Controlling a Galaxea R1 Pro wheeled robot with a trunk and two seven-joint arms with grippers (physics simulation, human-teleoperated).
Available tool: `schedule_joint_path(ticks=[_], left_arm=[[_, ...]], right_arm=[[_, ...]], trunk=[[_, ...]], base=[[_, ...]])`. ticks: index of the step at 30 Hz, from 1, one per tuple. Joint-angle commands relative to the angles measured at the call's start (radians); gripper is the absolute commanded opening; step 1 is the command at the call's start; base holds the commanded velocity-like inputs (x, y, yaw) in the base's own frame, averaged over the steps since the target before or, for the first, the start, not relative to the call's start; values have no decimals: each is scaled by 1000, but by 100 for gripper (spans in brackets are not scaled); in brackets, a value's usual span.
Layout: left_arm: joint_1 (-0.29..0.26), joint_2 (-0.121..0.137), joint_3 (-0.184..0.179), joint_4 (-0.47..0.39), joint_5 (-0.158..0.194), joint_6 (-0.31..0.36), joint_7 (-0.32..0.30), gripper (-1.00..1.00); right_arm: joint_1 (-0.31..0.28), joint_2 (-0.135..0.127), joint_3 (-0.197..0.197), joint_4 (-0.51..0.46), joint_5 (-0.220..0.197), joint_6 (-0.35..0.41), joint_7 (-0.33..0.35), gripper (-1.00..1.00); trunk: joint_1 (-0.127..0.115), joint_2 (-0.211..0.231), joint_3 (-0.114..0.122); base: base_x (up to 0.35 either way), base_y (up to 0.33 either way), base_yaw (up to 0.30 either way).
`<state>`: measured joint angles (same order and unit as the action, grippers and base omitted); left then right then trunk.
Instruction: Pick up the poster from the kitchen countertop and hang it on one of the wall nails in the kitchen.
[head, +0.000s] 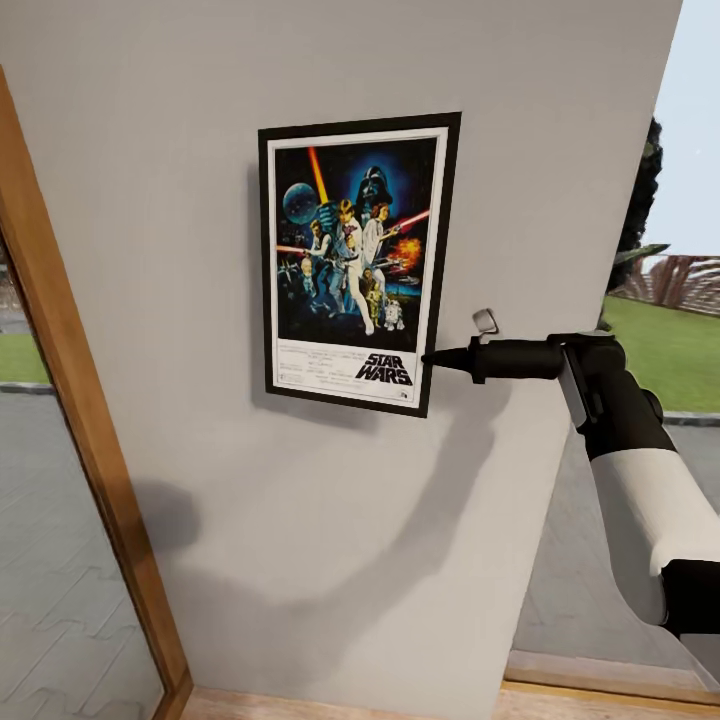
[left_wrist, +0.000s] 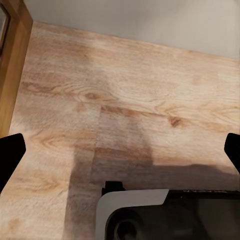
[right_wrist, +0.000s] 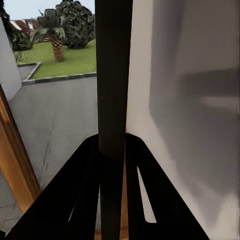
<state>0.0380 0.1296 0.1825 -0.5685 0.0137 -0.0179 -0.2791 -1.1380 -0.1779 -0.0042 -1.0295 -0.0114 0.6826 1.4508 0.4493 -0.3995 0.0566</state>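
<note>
Where the pale grey matte wall (head: 180, 200) spans most of the head view, the poster (head: 355, 262) sits upper centre, held slightly off it: upright rectangle, thin black frame, white border, glossy dark blue scene. Wooden door frame (head: 75, 400) runs down the left edge; lawn shows at right. Right gripper (head: 432, 358) clenches the poster's lower right frame edge. Left gripper (left_wrist: 120, 155) hangs open over grained wood floor (left_wrist: 125, 90).

Poster (head: 355, 265) covers its nail; left fingers (left_wrist: 11, 152) cropped
</note>
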Motion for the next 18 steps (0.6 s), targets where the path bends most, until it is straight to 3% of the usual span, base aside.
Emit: schedule_joint_path(ticks=[1, 18], left_arm=[[1, -1, 4, -1, 1, 0, -6, 100], [0, 0, 11, -1, 1, 0, -6, 100]], right_arm=[[0, 0, 0, 0, -2, 14, 5, -100], [1, 0, 0, 0, -2, 14, 5, -100]], trunk=[[1, 0, 0], [1, 0, 0]], base=[[122, 0, 0], [33, 0, 0]])
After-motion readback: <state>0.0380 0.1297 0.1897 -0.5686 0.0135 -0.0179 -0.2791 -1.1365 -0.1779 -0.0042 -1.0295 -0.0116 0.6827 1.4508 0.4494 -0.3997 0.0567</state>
